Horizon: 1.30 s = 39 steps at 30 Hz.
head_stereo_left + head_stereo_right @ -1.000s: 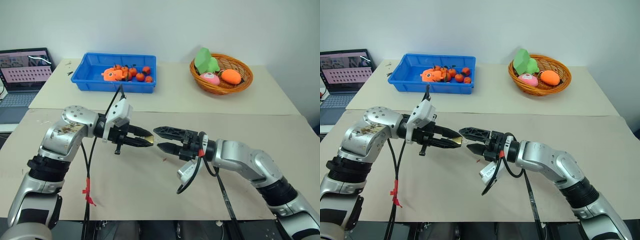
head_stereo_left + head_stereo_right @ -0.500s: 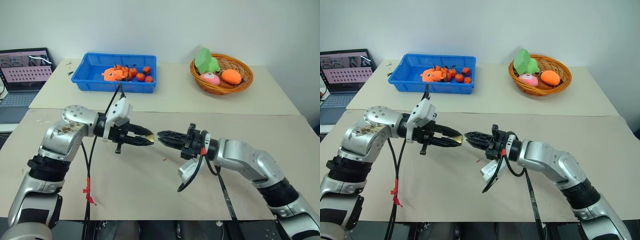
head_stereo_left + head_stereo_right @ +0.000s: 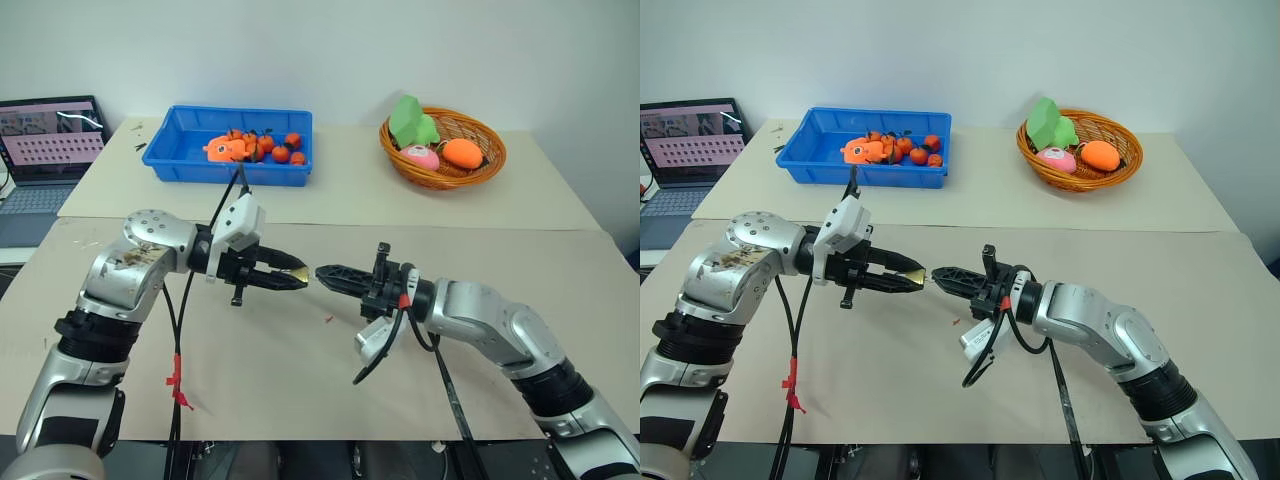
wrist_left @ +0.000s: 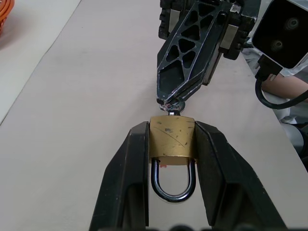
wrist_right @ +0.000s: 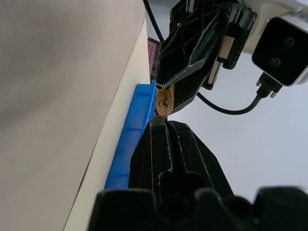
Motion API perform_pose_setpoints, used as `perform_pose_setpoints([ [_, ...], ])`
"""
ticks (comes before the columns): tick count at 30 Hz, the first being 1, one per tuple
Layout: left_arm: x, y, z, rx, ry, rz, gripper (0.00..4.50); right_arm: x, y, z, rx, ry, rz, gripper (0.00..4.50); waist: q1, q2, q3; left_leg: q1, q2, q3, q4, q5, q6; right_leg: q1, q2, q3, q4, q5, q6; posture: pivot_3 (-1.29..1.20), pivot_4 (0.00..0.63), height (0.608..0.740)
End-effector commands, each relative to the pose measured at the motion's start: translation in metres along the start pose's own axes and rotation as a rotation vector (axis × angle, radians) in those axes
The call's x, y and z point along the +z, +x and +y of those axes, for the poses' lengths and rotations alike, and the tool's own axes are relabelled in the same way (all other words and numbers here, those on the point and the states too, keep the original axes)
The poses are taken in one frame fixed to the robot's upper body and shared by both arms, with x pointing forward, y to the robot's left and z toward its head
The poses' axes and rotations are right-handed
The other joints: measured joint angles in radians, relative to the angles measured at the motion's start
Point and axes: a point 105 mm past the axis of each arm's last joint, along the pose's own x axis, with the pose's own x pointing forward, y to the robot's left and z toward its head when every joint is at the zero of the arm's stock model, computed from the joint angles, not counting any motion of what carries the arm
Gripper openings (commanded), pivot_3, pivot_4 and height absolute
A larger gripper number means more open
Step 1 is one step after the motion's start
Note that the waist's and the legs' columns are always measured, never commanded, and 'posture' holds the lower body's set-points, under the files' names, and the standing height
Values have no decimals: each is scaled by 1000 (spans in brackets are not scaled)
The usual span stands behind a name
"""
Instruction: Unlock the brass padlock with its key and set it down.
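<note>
At the frame's centre, above the beige surface (image 3: 300, 380), the left pincer (image 4: 171, 144) clamps the small golden brass padlock (image 4: 172, 142), keyhole outward, shackle closed. The right pincer (image 4: 168, 101) is pinched shut on the thin silvery key (image 4: 172, 107), seated in the keyhole, presumably for turning.

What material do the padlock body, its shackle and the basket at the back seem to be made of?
Brass padlock body: likely brass, by its golden yellow colour and fine scratches on a dull sheen. Shackle: polished steel-like metal, silvery with bright reflections. Basket: apparently woven wicker, orange-brown strands visible at the rim.
</note>
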Motion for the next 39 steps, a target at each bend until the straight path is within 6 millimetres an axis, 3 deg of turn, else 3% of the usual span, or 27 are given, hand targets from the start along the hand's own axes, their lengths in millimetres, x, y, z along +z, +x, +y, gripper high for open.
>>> perform_pose_setpoints([
  [1,11,-1,2,23,51,-15,836,7,1,-21,-74,45,-34,20,0,0,0,0,0,0,0,0,0,0,0,0,0,0,0,0,150,740],
  [15,11,-1,3,39,45,-24,836,7,14,-32,-9,443,-70,20,1,0,0,1,0,0,0,0,0,1,0,0,1,0,0,0,150,740],
  [18,11,-1,4,42,43,-25,836,8,18,-34,4,593,-82,20,2,0,0,1,0,0,0,0,0,1,0,0,1,0,0,0,150,740],
  [26,11,-1,4,50,41,-26,836,10,19,-35,32,697,-81,20,3,0,0,2,0,0,1,0,0,0,0,0,6,-2,-2,0,150,740],
  [30,11,-2,4,51,39,-26,836,3,18,-37,1,619,-30,20,3,0,0,3,0,0,1,0,0,0,0,0,7,-2,-2,0,150,740],
  [33,11,-2,4,52,38,-26,836,2,18,-35,-3,601,-21,786,2,0,0,3,0,0,1,0,0,0,0,0,7,-2,-2,0,150,740],
  [38,11,-2,4,53,36,-27,836,4,18,-33,-9,528,-10,2467,2,0,0,3,0,0,1,0,0,0,0,0,8,-3,-3,0,150,740],
  [39,12,-2,4,54,35,-27,836,4,18,-33,-16,511,-7,2467,2,0,0,3,0,0,1,0,0,0,0,0,7,-3,-3,0,150,740],
])
